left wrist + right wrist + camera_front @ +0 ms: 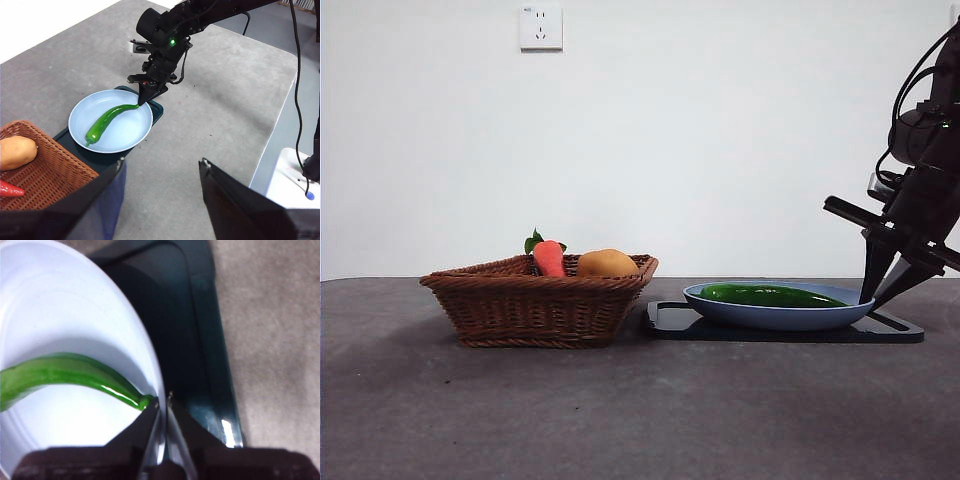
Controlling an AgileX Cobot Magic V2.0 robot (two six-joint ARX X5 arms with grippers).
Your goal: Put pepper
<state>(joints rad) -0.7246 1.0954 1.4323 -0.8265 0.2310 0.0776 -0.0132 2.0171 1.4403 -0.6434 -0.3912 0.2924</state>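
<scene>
The pepper (765,295), long, glossy and dark green, lies in a light-blue plate (780,318) on a dark tray (900,328). It also shows in the left wrist view (105,124) and the right wrist view (65,371). My right gripper (875,298) is down at the plate's right rim, beside the pepper's thin end. Its jaws are together with only a sliver between them, and the pepper's tip lies just beside one jaw, outside them (164,401). My left gripper (162,167) hangs open and empty, high above the table.
A brown wicker basket (540,310) stands left of the tray, touching it. It holds an orange-red carrot (549,258) and a potato (608,264). The table's right edge shows in the left wrist view (280,115).
</scene>
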